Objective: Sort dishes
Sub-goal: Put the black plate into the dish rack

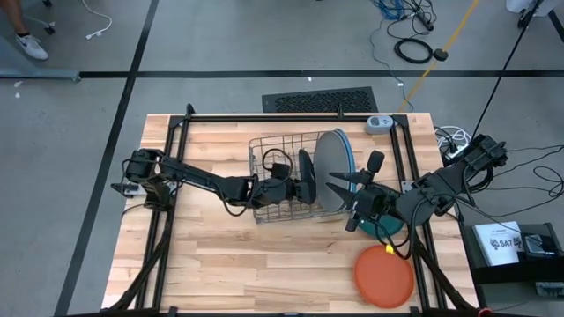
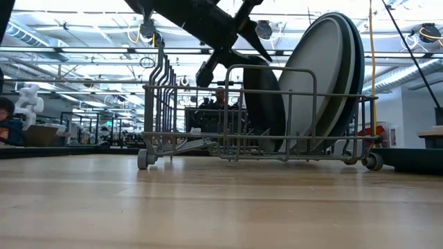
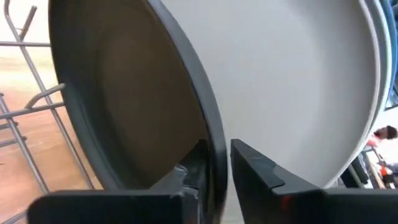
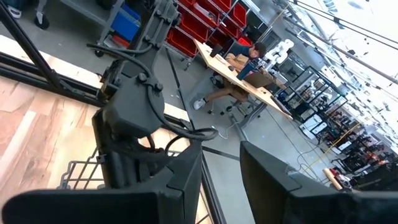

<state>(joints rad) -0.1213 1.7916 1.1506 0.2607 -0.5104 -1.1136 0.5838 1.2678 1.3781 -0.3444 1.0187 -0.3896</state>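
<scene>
A wire dish rack (image 1: 269, 154) stands at the table's middle. In it, on edge, stand a black plate (image 1: 307, 172), a grey plate (image 1: 328, 163) and blue plates (image 1: 346, 151) behind it, the black one leaning toward the table's left, the others toward its right. My left gripper (image 1: 300, 188) is above the rack, opening around the black plate's rim. My right gripper (image 1: 342, 182) is slightly open and empty, raised just right of the grey plate. An orange plate (image 1: 384, 276) lies flat at the near right. A dark teal plate (image 1: 394, 229) lies flat, mostly hidden under my right arm. My left gripper has the black plate's rim (image 3: 214, 146) between its two fingers, one on the plate's hollow face and one on its back, next to the grey plate (image 3: 292, 74). The fingers come from the table's left. The plate stands on edge in the rack, tilted.
A black metal frame (image 1: 176, 132) runs around the table's edges, with posts at the corners. A small white device (image 1: 379, 123) sits at the far right. Bare wood lies at the near left. People sit at desks in the room beyond.
</scene>
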